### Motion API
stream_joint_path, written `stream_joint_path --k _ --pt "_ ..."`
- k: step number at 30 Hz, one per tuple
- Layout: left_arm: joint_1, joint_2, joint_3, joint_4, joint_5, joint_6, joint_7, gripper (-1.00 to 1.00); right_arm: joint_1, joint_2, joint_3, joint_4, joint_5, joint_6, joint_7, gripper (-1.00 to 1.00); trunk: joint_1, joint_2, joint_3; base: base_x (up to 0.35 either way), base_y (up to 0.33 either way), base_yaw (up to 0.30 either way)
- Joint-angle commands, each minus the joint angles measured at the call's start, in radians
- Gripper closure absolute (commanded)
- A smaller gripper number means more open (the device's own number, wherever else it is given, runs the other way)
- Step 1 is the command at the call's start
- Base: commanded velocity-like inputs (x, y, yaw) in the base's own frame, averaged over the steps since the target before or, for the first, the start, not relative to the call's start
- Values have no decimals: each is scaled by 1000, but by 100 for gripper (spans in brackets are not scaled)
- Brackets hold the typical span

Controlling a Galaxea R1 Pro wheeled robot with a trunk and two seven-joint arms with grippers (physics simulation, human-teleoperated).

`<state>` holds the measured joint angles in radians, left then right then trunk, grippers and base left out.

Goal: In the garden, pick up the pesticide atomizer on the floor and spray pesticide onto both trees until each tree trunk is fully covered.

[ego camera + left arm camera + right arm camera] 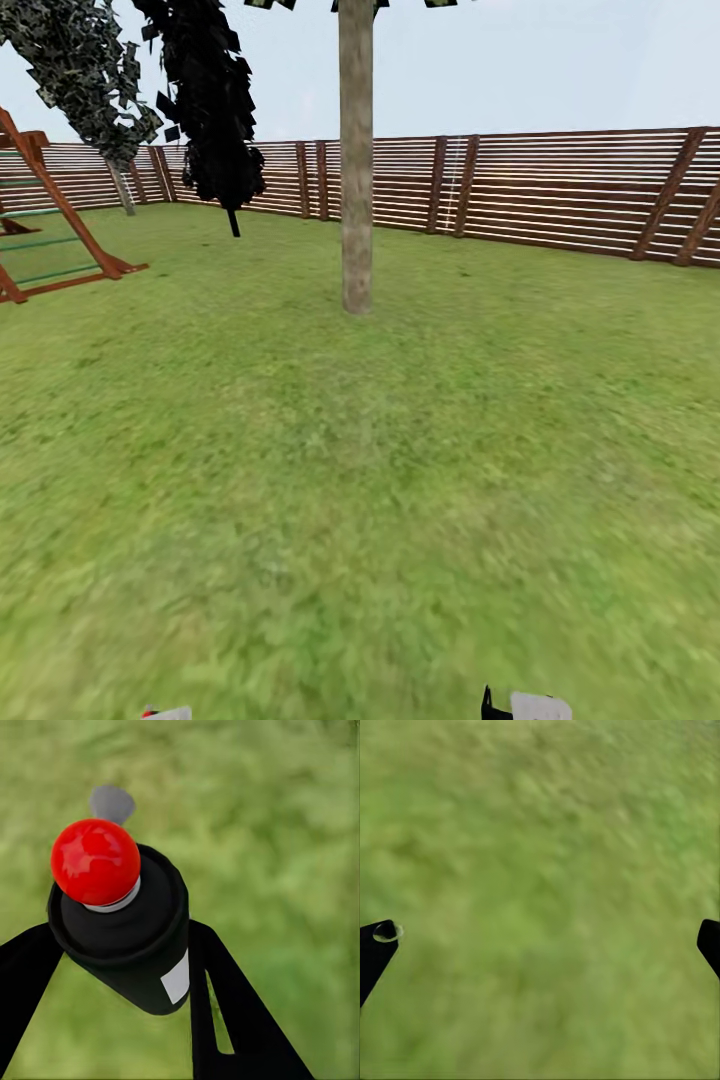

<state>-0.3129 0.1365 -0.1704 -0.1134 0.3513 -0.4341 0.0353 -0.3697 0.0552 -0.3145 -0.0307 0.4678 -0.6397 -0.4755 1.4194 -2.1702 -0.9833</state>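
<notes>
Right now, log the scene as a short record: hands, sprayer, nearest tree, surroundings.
left hand: shut on the pesticide atomizer, red tip up
right hand: open, nothing held, above grass
tree trunk: straight ahead on the lawn, no mist visible on it
second pale trunk: far left by the fence
other: dark slim tree, wooden frame at left
</notes>
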Motion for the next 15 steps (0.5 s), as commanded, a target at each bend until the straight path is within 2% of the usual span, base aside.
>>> stream_joint_path --k 1,15 --pt "0 0 0 0 0 0 0 100 0 0 0 0 0 0 0 -100 0 0 0 338 0 0" --pt "0 0 0 0 0 0 0 100 0 0 0 0 0 0 0 -100 0 0 0 338 0 0"
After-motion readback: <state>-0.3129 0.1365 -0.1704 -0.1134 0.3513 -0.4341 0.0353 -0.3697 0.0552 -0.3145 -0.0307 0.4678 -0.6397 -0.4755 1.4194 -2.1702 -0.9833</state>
